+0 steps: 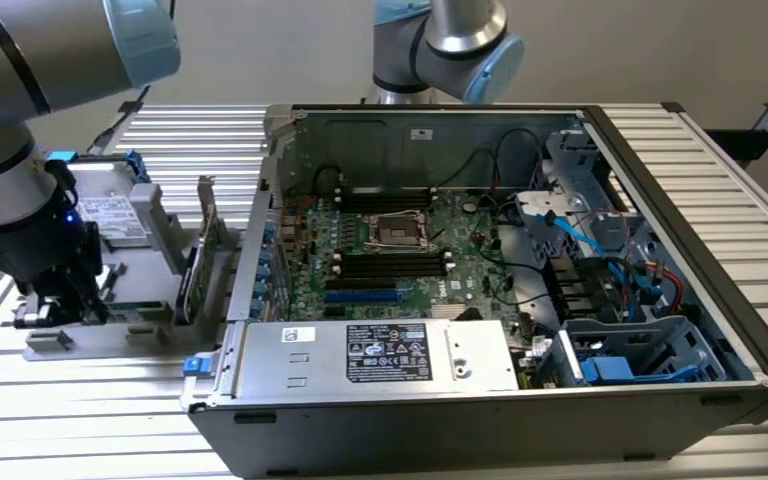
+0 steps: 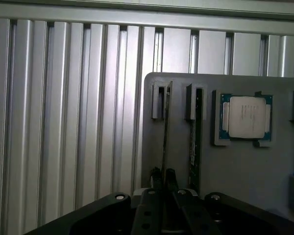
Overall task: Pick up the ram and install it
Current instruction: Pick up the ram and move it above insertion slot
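Note:
The ram (image 2: 165, 127) is held on edge, lifted out of its slot in the grey holder (image 2: 245, 171), seen as a thin dark strip. My gripper (image 2: 163, 182) is shut on it near its middle, one finger on each side of it. A second ram stick (image 2: 194, 142) stands in the neighbouring slot, apart from the fingers. In the exterior view my gripper (image 1: 71, 303) reaches down into the grey holder (image 1: 137, 318) at that view's left, outside the open computer case (image 1: 491, 400). Black memory slots (image 1: 391, 263) lie on the motherboard beside the processor socket (image 1: 395, 231).
A square silver processor (image 2: 246, 117) sits in a pocket of the holder. A green expansion card with metal bracket (image 1: 203, 250) stands between the holder and the case wall. The power supply (image 1: 371, 355), cables and drive cages (image 1: 624, 350) crowd the case. A ribbed metal table (image 2: 63, 122) lies underneath.

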